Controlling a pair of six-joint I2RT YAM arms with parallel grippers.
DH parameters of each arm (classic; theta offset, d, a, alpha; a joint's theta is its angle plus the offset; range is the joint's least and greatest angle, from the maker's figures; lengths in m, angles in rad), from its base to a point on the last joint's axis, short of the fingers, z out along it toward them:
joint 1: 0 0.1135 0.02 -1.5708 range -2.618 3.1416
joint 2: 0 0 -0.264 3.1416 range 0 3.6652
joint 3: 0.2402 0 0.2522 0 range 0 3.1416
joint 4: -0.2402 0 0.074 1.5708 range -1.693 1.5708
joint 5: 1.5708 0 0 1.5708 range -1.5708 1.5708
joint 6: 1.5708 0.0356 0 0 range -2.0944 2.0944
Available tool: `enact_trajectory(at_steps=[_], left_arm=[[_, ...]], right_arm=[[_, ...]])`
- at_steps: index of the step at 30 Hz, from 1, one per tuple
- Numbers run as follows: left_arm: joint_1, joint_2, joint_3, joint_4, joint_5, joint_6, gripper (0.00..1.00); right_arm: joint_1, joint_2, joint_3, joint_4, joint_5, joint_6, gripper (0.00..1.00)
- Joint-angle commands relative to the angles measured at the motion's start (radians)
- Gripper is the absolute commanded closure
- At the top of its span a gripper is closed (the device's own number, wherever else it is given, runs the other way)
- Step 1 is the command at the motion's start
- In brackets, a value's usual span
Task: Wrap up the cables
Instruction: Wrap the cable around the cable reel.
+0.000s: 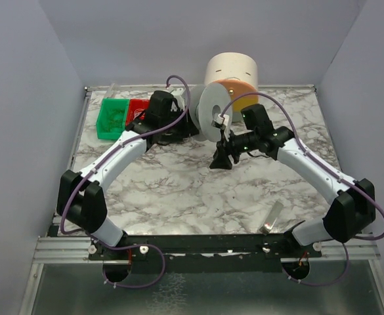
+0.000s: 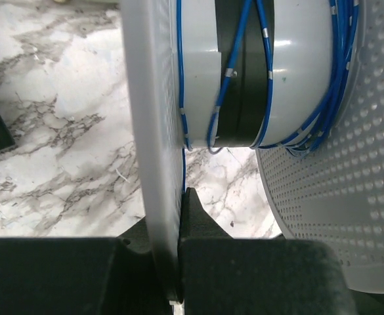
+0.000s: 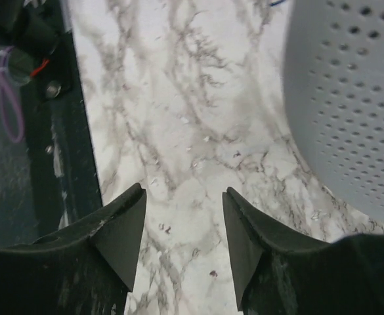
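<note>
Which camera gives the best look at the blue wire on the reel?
Left wrist: the blue wire crosses the reel close up, strand by strand. The top view shows the reel, but the wire is too fine to see. The right wrist shows only its perforated flange.

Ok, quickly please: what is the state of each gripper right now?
Left gripper: closed on the white spool flange.
Right gripper: open, holding nothing.
</note>
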Motion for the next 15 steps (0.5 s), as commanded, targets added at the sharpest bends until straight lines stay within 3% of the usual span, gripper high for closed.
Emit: enact_trajectory(at_steps=[1,5,9,12,15], left_arm=[[0.007,-0.006,-0.02,0.116,0.124,-0.007,1.0],[0.008,0.011,-0.051,0.153,0.171,0.004,1.0],[0.011,0.034,-0.088,0.204,0.272,0.011,1.0],[0.014,0.051,-0.111,0.241,0.315,-0.007,1.0],[0.015,0.064,-0.109,0.248,0.334,-0.022,1.0]], right_arm=[[0.006,0.017,0.132,-0.444,-0.174,-0.286,0.44],[-0.023,-0.036,0.189,-0.552,-0.184,-0.338,0.44],[-0.121,-0.137,0.223,-0.485,-0.132,-0.253,0.44],[-0.206,-0.194,0.222,-0.388,-0.011,-0.166,0.44],[-0.3,-0.232,0.169,-0.345,0.0,-0.197,0.43]])
